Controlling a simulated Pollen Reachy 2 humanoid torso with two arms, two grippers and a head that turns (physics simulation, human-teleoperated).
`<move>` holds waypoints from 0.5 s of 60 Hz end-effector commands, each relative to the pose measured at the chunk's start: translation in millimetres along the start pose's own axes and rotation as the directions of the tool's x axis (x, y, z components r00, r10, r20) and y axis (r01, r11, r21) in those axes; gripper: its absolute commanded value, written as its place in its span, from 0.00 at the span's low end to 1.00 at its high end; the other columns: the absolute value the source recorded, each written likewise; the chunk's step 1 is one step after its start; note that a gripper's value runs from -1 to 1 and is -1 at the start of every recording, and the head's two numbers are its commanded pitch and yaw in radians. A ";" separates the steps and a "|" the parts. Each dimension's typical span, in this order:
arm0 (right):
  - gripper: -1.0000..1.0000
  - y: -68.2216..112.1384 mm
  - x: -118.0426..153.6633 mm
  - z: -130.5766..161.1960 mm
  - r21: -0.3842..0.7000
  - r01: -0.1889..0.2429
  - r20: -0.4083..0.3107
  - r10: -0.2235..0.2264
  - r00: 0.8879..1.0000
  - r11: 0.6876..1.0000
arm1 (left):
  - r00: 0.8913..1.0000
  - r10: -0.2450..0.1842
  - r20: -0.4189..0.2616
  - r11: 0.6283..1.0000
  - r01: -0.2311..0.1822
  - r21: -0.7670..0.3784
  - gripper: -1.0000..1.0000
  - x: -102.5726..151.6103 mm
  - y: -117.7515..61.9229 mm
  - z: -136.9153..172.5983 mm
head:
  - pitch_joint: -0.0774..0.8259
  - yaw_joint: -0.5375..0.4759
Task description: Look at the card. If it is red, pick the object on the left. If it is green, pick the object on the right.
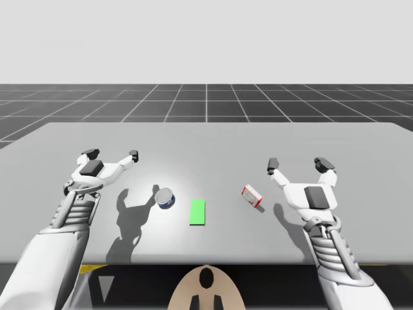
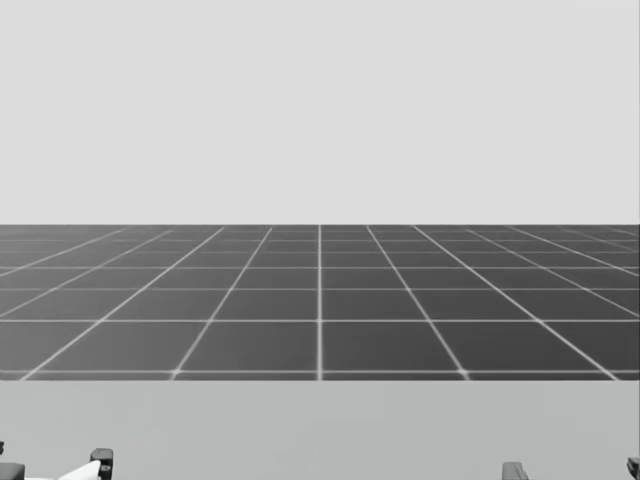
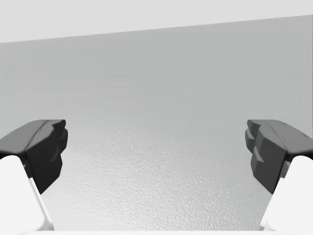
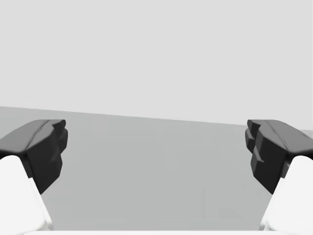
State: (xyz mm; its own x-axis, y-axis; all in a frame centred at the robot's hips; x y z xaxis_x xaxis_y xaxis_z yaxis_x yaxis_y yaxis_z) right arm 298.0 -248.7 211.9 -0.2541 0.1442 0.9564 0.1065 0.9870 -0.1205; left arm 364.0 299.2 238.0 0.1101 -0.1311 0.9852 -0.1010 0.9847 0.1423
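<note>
A green card point(image 1: 197, 212) lies flat near the table's front middle. Left of it a blue and silver can point(image 1: 165, 198) stands upright. Right of the card rests a small red and white box point(image 1: 252, 196). My left gripper point(image 1: 113, 154) hovers open to the left of the can and farther back, nothing between its fingers point(image 3: 44, 149). My right gripper point(image 1: 298, 163) stands open to the right of the box, also empty, its fingers point(image 4: 274, 152) spread wide. Dark fingertips point(image 2: 100, 459) peek in at the head view's lower edge.
The grey table point(image 1: 206, 139) stretches bare toward its far edge. Beyond it lies a dark gridded floor point(image 2: 320, 300).
</note>
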 end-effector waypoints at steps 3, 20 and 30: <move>0.00 4.1 1.2 3.1 -0.009 0.038 0.004 -0.038 0.999 0.999 | 1.000 -0.002 0.002 1.000 0.002 -0.001 0.00 0.0 -0.5 0.4 | 0.11 0.53; 0.00 5.2 0.2 1.1 -0.001 0.017 0.017 -0.017 1.000 1.000 | 1.000 -0.009 -0.003 1.000 0.009 -0.005 0.00 0.0 -0.9 0.6 | 0.45 0.54; 0.00 6.2 -2.4 0.6 -0.002 0.015 0.008 -0.014 1.000 1.000 | 1.000 -0.022 -0.007 1.000 0.022 -0.008 0.00 -0.7 -2.1 0.7 | 0.65 0.55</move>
State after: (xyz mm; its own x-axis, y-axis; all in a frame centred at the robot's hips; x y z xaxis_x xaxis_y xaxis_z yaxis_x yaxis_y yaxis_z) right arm 298.4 -246.0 211.6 -0.2695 0.1420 0.9525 0.1065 0.9874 -0.1171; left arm 363.5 297.8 237.6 0.1155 -0.1435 0.9829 -0.0943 0.9835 0.1547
